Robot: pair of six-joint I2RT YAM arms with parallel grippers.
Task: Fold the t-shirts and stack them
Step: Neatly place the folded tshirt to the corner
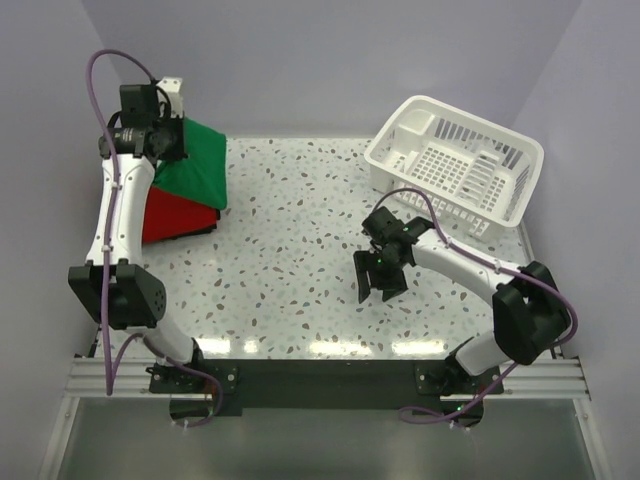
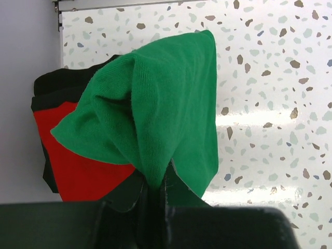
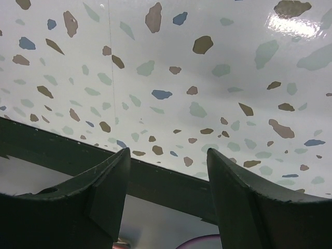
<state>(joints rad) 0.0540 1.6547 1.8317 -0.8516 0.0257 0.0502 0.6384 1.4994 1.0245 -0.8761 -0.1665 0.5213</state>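
A folded green t-shirt [image 1: 195, 165] hangs from my left gripper [image 1: 168, 140] at the table's far left, draped partly over the red t-shirt [image 1: 170, 215], which lies folded on the table beneath it. In the left wrist view the green t-shirt [image 2: 155, 119] bunches into the shut jaws of the left gripper [image 2: 154, 189], and the red t-shirt [image 2: 83, 166] shows below and left of it with dark edges. My right gripper [image 1: 378, 290] hovers over the bare middle-right of the table; its fingers [image 3: 111, 176] stand apart with nothing between them.
A white slatted plastic basket [image 1: 455, 165] sits at the far right corner. The speckled table [image 1: 290, 250] stretches between the arms. A wall runs close along the left of the shirts. The black front rail [image 1: 320, 375] carries both arm bases.
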